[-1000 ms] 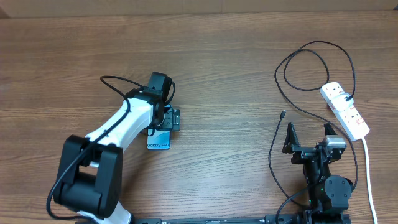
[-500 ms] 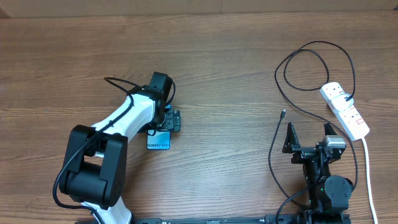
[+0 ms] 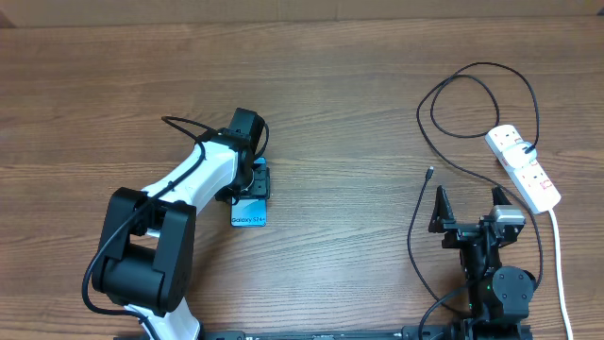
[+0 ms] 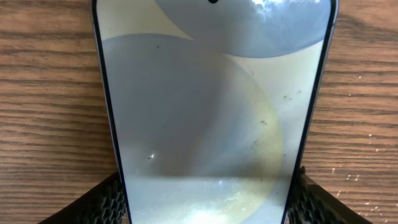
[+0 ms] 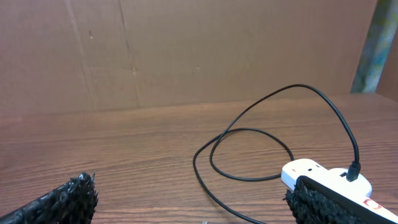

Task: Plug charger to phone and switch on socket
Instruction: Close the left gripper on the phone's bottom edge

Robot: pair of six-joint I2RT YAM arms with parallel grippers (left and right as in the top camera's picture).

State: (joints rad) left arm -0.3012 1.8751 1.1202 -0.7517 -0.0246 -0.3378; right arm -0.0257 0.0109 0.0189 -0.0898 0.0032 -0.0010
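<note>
The phone (image 3: 248, 215) lies flat on the table with its "Galaxy S24+" end toward the front. In the left wrist view the phone (image 4: 211, 112) fills the gap between my fingers. My left gripper (image 3: 252, 189) is shut on its two long edges, as the wrist view (image 4: 205, 208) shows. The charger (image 3: 472, 68) loops across the right side, its plug (image 3: 530, 149) in the socket (image 3: 524, 168) and its connector tip (image 3: 429, 171) lying loose. My right gripper (image 3: 468, 206) is open and empty near the tip. In the right wrist view (image 5: 199, 208) it faces the charger (image 5: 249, 149) and socket (image 5: 317, 173).
The socket's thick white cord (image 3: 559, 255) runs toward the front right edge. Charger cable also trails past the right arm's base (image 3: 411, 241). A brown cardboard wall (image 5: 186, 50) stands behind the table.
My left gripper has shifted the phone slightly to the right and turned it a little. The right arm, charger and socket have not moved.
</note>
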